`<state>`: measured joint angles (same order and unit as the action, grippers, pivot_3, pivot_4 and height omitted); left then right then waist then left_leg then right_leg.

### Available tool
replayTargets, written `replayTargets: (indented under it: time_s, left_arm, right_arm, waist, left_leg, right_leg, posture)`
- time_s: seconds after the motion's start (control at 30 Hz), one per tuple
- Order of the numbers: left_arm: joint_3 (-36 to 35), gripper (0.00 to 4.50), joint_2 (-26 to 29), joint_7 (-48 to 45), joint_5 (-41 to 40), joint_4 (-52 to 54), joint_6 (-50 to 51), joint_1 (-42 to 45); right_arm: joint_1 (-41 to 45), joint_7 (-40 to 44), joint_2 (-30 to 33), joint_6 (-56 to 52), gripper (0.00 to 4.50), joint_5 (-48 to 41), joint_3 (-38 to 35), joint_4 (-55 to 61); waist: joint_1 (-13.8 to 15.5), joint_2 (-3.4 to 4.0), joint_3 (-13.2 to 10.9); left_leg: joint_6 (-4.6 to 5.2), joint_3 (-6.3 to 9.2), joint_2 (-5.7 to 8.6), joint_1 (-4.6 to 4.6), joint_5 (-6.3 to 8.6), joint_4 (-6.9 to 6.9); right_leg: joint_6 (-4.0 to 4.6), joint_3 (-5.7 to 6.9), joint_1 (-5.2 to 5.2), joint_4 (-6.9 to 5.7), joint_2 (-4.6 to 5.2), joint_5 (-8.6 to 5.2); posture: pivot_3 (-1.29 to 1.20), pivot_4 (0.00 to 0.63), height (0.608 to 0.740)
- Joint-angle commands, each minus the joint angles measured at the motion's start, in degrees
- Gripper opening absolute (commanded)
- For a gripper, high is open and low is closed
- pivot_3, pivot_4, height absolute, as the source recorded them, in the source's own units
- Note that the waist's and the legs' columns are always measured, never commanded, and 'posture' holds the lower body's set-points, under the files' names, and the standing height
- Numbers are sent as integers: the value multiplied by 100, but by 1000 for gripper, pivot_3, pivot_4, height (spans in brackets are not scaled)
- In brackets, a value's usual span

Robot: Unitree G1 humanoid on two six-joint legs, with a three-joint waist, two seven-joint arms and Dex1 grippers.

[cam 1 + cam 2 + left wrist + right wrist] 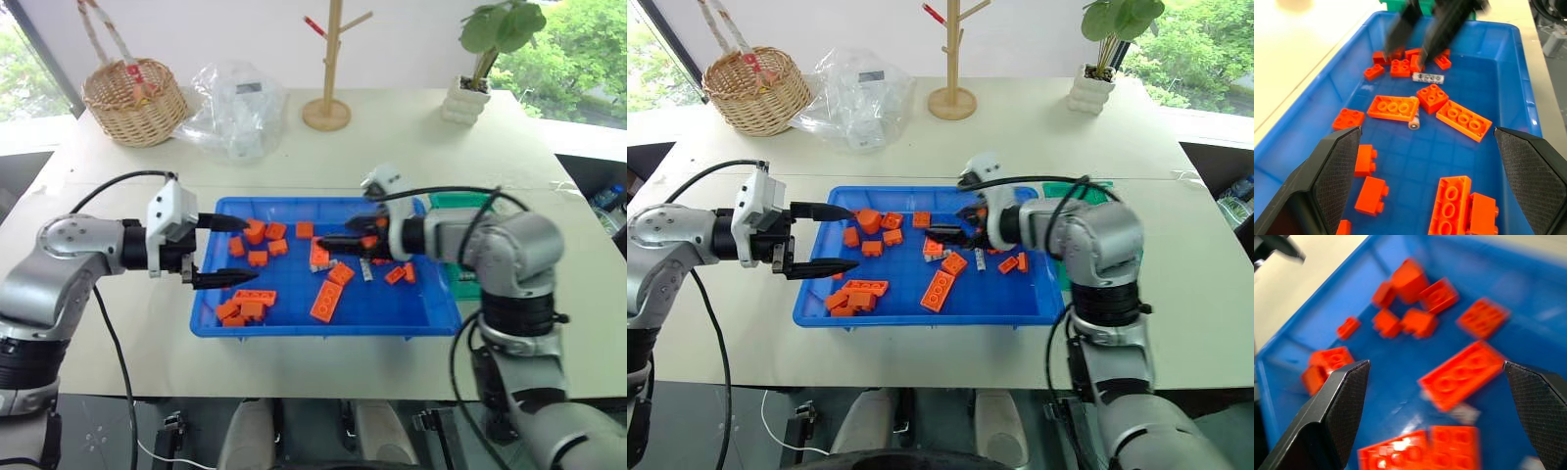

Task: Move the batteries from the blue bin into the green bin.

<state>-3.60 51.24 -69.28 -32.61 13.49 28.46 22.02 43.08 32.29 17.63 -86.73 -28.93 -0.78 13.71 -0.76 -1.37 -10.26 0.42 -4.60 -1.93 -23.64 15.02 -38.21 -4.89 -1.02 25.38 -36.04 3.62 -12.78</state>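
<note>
Inside the glossy blue bin (392, 318) lie studded orange bricks (328, 300); both grippers (left (227, 251), right (338, 242)) hover level, jaws spread, empty.

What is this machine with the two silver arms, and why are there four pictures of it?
It is a robot with two arms. Each arm ends in an end effector with two black fingers. Two pictures come from cameras on its head, looking down at a table. The other two come from little cameras on its wrists, looking along the fingers.

On the table sits the blue bin, full of orange toy bricks. A few small silver batteries lie among them. The green bin peeks out behind the right arm. At the back stand a wicker basket, a crumpled plastic bag, a little wooden tree and a potted plant.

The left end effector and the right end effector both hang open over the blue bin. Neither holds anything.
</note>
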Motion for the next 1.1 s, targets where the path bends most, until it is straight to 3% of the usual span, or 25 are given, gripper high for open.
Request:
replayTargets:
  time_s: [0.03, 0.43, 0.77, 0.9, 1.1]
  left_arm:
    - [-250, 4500, 104, 55, -75, 242, 12, -89]
    - [-377, 4500, 131, 180, -126, 386, 93, -233]
    - [-403, 4500, 159, 190, -122, 389, 115, -205]
    - [-378, 4500, 143, 209, -118, 389, 123, -163]
    - [-351, 4500, 135, 176, -93, 315, 87, -125]
  right_arm:
    - [171, -248, -135, -120, 4470, -7, -410, -339]
    - [504, -693, -786, -577, 4470, -413, -1765, -2028]
    - [705, -1118, -1451, -526, 4470, -337, -2280, -2855]
    - [710, -1248, -1531, -420, 3231, -296, -2324, -2943]
    - [1011, -1217, -1675, -275, 63, -442, -2179, -2892]
  waist:
    - [-9, 0, 0]
    - [-60, 0, 0]
    - [-51, 0, 0]
    - [-53, 1, 0]
    - [-74, 2, -1]
  left_leg:
    - [0, 0, 0, 0, 0, 0]
    - [0, 0, -2, 4, 0, 7]
    - [0, 2, -2, 4, 0, 8]
    - [0, 4, -2, 4, 0, 8]
    - [0, 5, -2, 4, 0, 8]
  right_leg:
    - [0, 0, 0, 0, 0, 0]
    - [-16, 6, 1, -2, -10, 9]
    - [-18, 6, 0, -1, -9, 10]
    - [-18, 6, 0, -1, -8, 10]
    - [-17, 6, 1, -1, -8, 10]
  posture:
    - [0, 150, 736]
    - [0, 150, 736]
    - [0, 150, 736]
    - [0, 150, 736]
    - [0, 150, 736]
